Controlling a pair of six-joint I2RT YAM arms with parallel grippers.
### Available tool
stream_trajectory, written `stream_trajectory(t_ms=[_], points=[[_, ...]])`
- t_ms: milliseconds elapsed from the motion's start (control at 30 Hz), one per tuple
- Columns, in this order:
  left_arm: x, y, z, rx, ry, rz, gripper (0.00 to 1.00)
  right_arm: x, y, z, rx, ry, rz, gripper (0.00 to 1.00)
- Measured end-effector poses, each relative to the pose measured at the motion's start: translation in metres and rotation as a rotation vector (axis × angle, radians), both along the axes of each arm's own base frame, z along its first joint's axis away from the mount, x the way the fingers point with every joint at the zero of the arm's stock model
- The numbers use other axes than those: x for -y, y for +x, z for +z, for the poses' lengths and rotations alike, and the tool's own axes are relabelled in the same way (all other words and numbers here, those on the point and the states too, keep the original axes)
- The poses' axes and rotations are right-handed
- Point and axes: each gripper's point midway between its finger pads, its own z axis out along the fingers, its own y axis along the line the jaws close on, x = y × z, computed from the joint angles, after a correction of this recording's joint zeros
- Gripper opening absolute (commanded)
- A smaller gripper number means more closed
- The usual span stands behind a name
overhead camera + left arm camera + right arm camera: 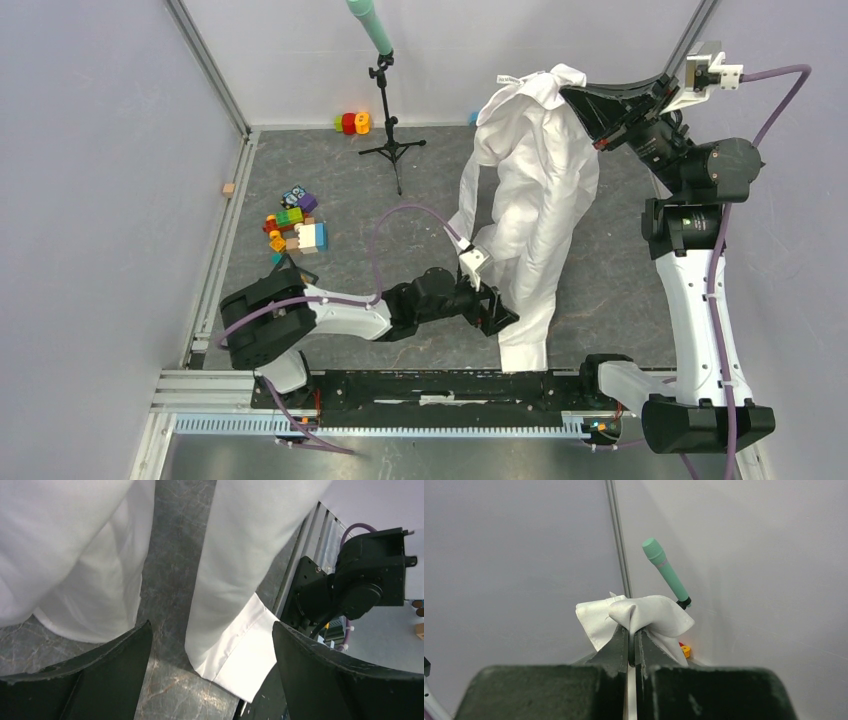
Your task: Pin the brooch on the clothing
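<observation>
Jaws on right gripper [632, 636] are clamping the shirt [651, 612] tight; left gripper [212, 627] is gaping wide beside the cuff [235, 652].

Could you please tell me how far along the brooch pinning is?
Done: the right gripper holds the white shirt pinched at its top, raised. In hand: the left gripper is open by the sleeve cuff. Left: no brooch shows in any view, so pinning remains.
</observation>
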Motion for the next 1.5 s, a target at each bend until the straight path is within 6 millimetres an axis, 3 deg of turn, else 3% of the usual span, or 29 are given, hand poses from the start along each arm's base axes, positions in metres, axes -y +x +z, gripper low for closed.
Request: stream_trajectory(t_ms=[133,200,333,467,600,767,800,967,1067,1167,1300,1400,1500], points=[[0.014,0.002,0.001,0.000,-0.016,-0.022,0.89,0.000,-0.002,0.004,0.014,-0.001,0.001,0.00],[0.020,0.001,0.000,-0.003,-0.025,-0.040,0.79,0.000,-0.002,0.004,0.014,-0.001,0.001,0.00],[0.027,-0.003,-0.007,-0.021,-0.026,-0.068,0.35,0.000,-0.002,0.003,0.014,-0.002,0.001,0.00],[0.030,-0.006,-0.006,-0.035,-0.033,-0.088,0.03,0.002,-0.001,0.003,0.029,-0.009,-0.019,0.00],[0.022,0.003,0.001,-0.018,-0.007,-0.028,0.02,0.011,0.004,-0.010,0.032,-0.007,-0.094,0.00],[-0.018,0.036,0.043,0.057,0.035,0.170,0.02,0.026,0.035,-0.045,-0.046,0.005,-0.204,0.00],[-0.027,0.044,0.051,0.065,0.040,0.205,0.02,0.030,0.051,-0.059,-0.088,0.002,-0.230,0.00],[-0.100,0.098,0.083,0.093,0.113,0.440,0.02,0.041,0.111,-0.125,-0.293,-0.039,-0.304,0.00],[-0.143,0.115,0.110,0.124,0.144,0.548,0.02,0.049,0.131,-0.144,-0.376,-0.064,-0.355,0.00],[-0.181,0.127,0.162,0.198,0.126,0.640,0.02,0.059,0.133,-0.124,-0.353,-0.075,-0.417,0.00],[-0.216,0.125,0.244,0.328,0.074,0.710,0.02,0.073,0.114,-0.042,-0.174,-0.053,-0.511,0.00],[-0.239,0.115,0.302,0.422,0.043,0.743,0.02,0.083,0.078,0.021,-0.026,-0.019,-0.572,0.00],[-0.261,0.100,0.361,0.515,0.003,0.768,0.02,0.091,0.024,0.083,0.135,0.029,-0.623,0.00]])
